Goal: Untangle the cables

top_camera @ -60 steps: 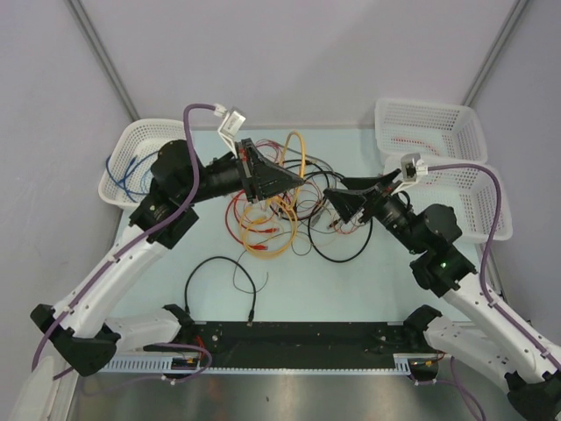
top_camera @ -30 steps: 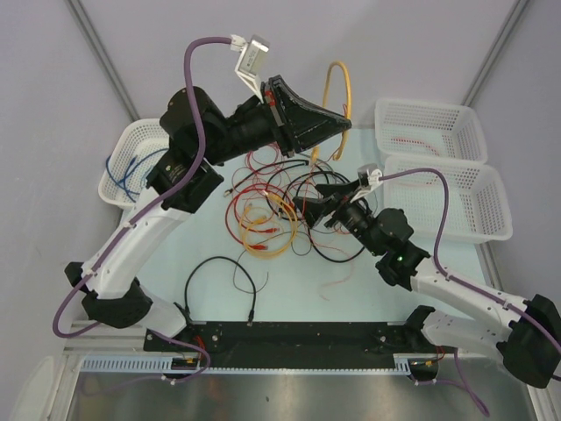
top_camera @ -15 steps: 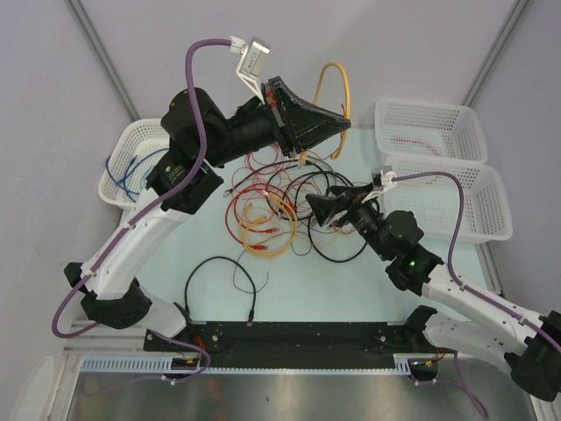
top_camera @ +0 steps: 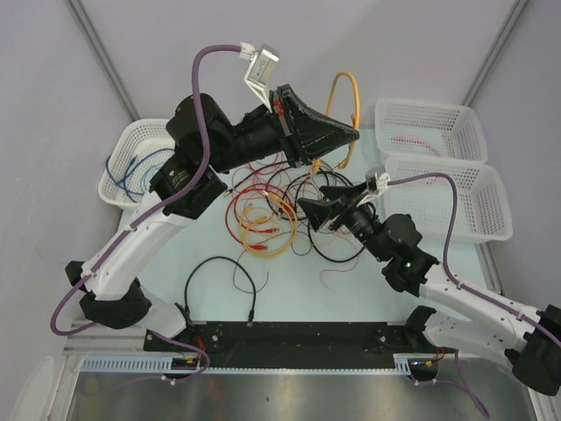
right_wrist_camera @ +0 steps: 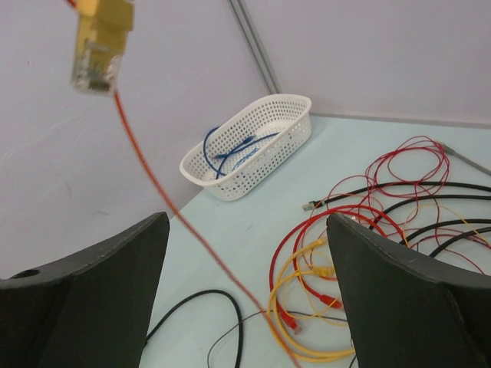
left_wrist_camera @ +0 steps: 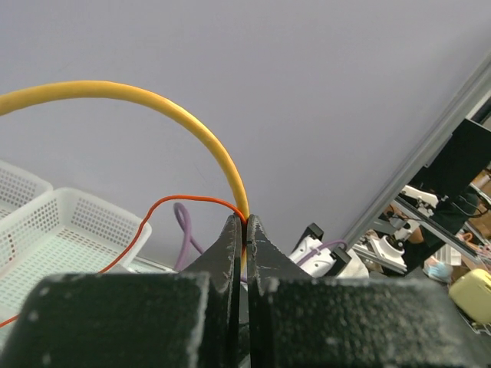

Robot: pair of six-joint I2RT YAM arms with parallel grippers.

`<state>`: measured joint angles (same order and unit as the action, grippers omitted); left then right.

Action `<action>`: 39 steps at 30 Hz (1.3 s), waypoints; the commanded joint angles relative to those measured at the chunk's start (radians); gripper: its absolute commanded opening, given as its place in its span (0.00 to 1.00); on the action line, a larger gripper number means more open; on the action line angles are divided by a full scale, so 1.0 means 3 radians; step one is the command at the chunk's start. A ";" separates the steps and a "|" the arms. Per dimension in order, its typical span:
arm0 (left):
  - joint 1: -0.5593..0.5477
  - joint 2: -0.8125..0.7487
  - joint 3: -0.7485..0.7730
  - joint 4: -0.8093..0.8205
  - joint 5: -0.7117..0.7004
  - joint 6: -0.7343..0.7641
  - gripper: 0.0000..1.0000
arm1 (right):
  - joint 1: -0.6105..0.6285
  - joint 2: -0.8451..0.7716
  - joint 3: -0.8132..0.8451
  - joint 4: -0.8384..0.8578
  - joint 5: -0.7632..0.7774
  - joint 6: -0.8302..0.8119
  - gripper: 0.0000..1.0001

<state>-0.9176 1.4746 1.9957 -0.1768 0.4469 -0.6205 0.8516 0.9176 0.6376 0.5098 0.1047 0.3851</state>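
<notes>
Left gripper (top_camera: 354,133) is up high over the far side of the tabletop (top_camera: 298,303), jaws pinched tight on the yellow cable (left_wrist_camera: 176,111), which arcs in a loop above the fingers. A thin red wire (left_wrist_camera: 184,198) runs into that same pinch. A yellow plug (right_wrist_camera: 100,38) dangles in mid-air ahead of the right wrist camera, and a red-orange strand (right_wrist_camera: 230,284) drops from just beneath it to the table. Right gripper (top_camera: 302,208) hovers well above the table near the middle, jaws spread wide with nothing between them. Beneath it the other cables (top_camera: 263,230) sprawl at the tabletop's centre in overlapping red, yellow and black loops. One black cable (top_camera: 215,259) lies apart near the front edge. A white basket (top_camera: 145,124) at the left edge holds blue cables (top_camera: 127,171), and two white baskets (top_camera: 421,103) sit along the right edge.
</notes>
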 commanded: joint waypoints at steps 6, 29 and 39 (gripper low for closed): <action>-0.0249 0.0009 0.0061 0.0022 0.0003 0.0048 0.00 | -0.0119 0.0474 0.0078 0.0857 -0.0164 0.0143 0.77; 0.0609 -0.1310 -0.2156 -0.0383 -0.1848 -0.0237 0.03 | -0.0768 -0.0737 0.1135 -0.2562 0.0356 0.0113 0.00; 0.0702 -0.1377 -0.2750 -0.0285 -0.1664 -0.0176 0.93 | -0.0778 -0.0462 0.1944 -0.3039 0.0484 -0.0097 0.00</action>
<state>-0.7086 1.0817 1.2079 -0.3260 -0.0731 -0.6590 0.6239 0.7280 1.1461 -0.3103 0.2268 0.3981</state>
